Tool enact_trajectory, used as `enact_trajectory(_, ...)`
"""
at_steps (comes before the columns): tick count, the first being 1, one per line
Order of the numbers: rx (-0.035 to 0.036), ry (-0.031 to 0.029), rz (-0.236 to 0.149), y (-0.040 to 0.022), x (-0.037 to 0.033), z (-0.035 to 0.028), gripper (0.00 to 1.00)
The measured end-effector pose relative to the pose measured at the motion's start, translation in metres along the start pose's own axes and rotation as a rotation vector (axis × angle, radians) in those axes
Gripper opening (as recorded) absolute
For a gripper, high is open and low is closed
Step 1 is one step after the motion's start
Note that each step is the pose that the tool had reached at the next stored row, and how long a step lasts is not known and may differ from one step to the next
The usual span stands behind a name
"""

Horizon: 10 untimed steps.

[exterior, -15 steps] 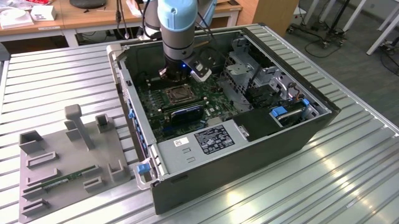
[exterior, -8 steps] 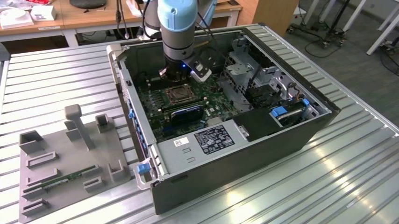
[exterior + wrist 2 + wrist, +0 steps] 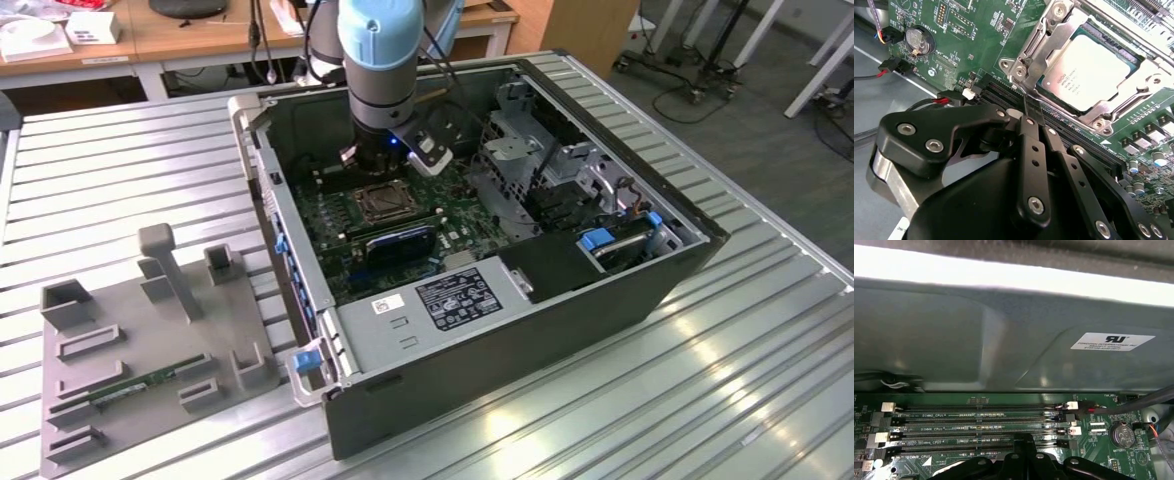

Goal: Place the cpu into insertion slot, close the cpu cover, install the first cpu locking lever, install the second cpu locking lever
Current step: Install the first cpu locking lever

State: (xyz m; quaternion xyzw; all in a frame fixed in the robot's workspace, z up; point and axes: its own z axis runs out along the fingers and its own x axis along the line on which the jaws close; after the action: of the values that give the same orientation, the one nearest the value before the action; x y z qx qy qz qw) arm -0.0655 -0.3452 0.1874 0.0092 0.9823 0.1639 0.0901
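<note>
Closed jaws of gripper (image 3: pixel 1031 107) hover over memory slots (image 3: pixel 1064 131); cpu (image 3: pixel 1089 70) seemingly seated inside insertion slot (image 3: pixel 1134 57).

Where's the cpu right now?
In the second wrist view the cpu sits in the insertion slot with the cpu cover framing it, just beyond the memory slots and the gripper.

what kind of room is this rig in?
Looks like a lab or workshop, not a factory line. An open PC case lies on a slatted metal table, beside a grey fixture tray. Behind are wooden desks and wheeled stands.
</note>
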Motion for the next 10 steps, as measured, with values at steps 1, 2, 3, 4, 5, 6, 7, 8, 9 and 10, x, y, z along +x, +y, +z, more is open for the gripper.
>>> enact_trajectory(1, -0.0002, 0.0, 0.0, 0.0, 0.0, 0.0, 0.11)
enact_trajectory(2, -0.0002, 0.0, 0.0, 0.0, 0.0, 0.0, 0.11)
enact_trajectory(3, -0.0002, 0.0, 0.0, 0.0, 0.0, 0.0, 0.11)
enact_trajectory(4, -0.0003, 0.0, 0.0, 0.0, 0.0, 0.0, 0.11)
enact_trajectory(5, -0.0004, 0.0, 0.0, 0.0, 0.0, 0.0, 0.11)
enact_trajectory(6, -0.0005, -0.0001, 0.0, 0.0, 0.0, -0.0001, 0.11)
enact_trajectory(7, -0.0003, -0.0001, 0.0, 0.0001, -0.0001, -0.0004, 0.11)
enact_trajectory(8, -0.0003, 0.0001, 0.0, 0.0002, -0.0001, -0.0008, 0.11)
enact_trajectory(9, -0.0002, 0.0001, 0.0, 0.0004, -0.0002, -0.0013, 0.11)
enact_trajectory(10, -0.0002, 0.0001, 0.0, 0.0006, -0.0003, -0.002, 0.11)
